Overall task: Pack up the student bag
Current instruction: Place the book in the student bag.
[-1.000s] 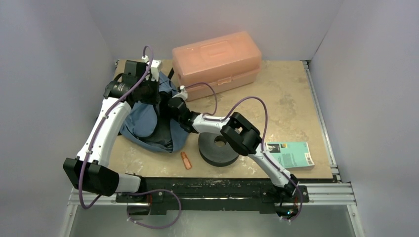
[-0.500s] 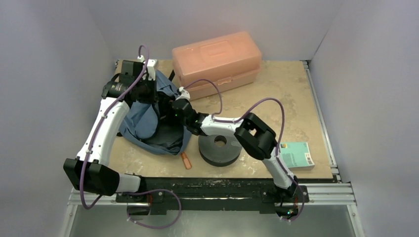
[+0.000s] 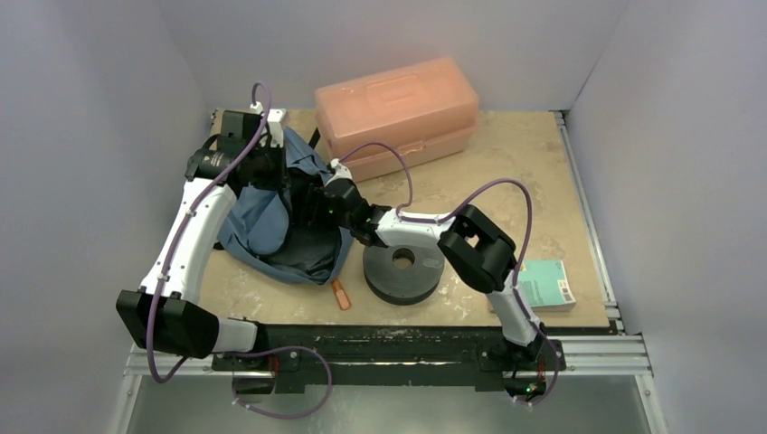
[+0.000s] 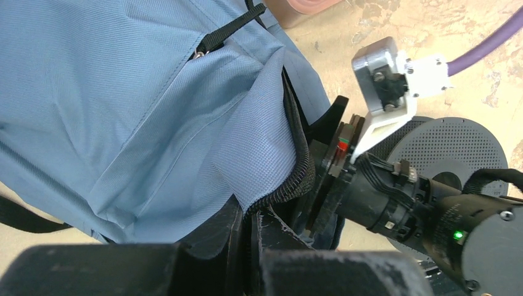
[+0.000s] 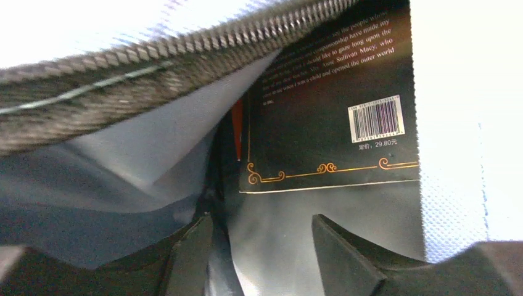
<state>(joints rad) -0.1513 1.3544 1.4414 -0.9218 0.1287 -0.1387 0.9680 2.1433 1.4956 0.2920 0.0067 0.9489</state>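
Observation:
The student bag [image 3: 262, 221] is a slate-blue backpack lying at the left of the table, its dark mouth facing right. My left gripper [image 3: 282, 176] is shut on the bag's zipper edge [image 4: 290, 185] and holds the mouth up; in the left wrist view the left gripper [image 4: 253, 209] pinches that black trim. My right gripper [image 3: 312, 203] reaches into the mouth. In the right wrist view the right gripper [image 5: 260, 219] stands open over the dark lining. Just beyond its fingertips, apart from them, a black book [image 5: 327, 123] with a barcode lies inside the bag.
A salmon-pink plastic box [image 3: 398, 113] stands at the back, behind the bag. A black round disc [image 3: 402, 271] lies under the right forearm. A small orange item [image 3: 340, 294] lies near the front edge, and a teal book [image 3: 543, 285] lies at the front right.
The right arm has drawn back to the right, so its gripper sits less deep in the bag's mouth. The left arm still holds the bag's edge where it was.

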